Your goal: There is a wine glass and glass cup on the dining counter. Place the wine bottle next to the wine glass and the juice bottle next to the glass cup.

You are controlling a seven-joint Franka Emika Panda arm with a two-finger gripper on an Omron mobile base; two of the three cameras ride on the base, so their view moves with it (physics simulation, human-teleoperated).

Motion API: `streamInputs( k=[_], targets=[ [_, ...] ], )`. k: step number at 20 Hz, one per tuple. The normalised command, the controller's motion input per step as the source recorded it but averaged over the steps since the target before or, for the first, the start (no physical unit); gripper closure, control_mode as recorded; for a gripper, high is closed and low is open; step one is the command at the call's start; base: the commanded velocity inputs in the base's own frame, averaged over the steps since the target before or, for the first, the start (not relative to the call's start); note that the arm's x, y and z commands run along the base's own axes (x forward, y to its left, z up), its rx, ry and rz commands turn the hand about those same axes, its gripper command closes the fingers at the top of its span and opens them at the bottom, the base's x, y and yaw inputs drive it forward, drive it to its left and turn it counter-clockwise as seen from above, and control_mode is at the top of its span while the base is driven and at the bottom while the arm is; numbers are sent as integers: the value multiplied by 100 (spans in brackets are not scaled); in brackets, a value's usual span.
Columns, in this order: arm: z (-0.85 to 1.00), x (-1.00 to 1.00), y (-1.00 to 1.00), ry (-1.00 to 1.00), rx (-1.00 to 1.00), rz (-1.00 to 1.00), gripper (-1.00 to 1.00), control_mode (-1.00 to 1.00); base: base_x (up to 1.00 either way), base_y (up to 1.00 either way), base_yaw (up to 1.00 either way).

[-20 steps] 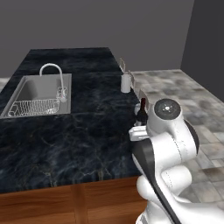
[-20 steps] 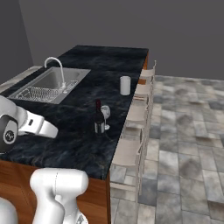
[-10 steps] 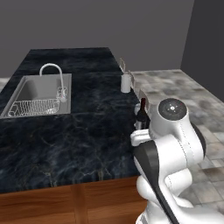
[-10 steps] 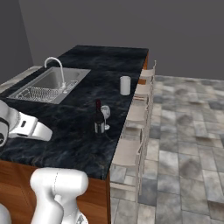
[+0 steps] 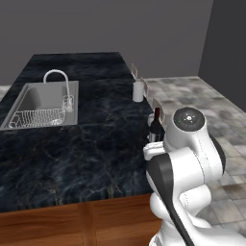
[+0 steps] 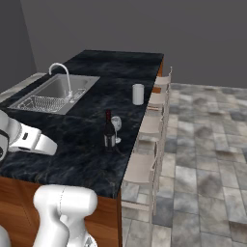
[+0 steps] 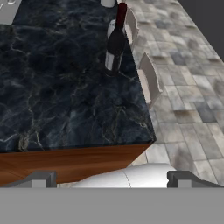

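Since the earlier frames our arm had drawn back toward the base: in the left base view its round joint sat slightly farther right, and in the right base view the white link at the left edge had slid left. We saw our gripper (image 7: 111, 177) at the bottom of the hand view, its two dark fingertips (image 7: 41, 178) set far apart with nothing between them. It hung off the near edge of the dining counter (image 7: 57, 87), above the wooden base. The wine bottle (image 7: 116, 41) stood upright at the upper centre of the hand view, well apart from the pincer and close to the counter's right edge. In the right base view the wine bottle (image 6: 110, 129) stood at the middle of the frame with the wine glass (image 6: 116, 126) just beside it on its right. The glass cup (image 6: 138, 94) stood farther up the frame near the same edge, well apart from both. In the left base view the bottle (image 5: 155, 126) was partly hidden behind our arm at centre right, and the glass cup (image 5: 138, 91) stood above it. The sink (image 5: 41, 103) lay at the left of that view.
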Motion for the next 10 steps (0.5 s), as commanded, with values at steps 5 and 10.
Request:
streamInputs(
  k=[5, 10],
  targets=[
    [0, 0, 0, 0, 0, 0, -100, -100, 0, 0, 0],
    [0, 0, 0, 0, 0, 0, -100, 100, -27, 7, 0]
  ],
)
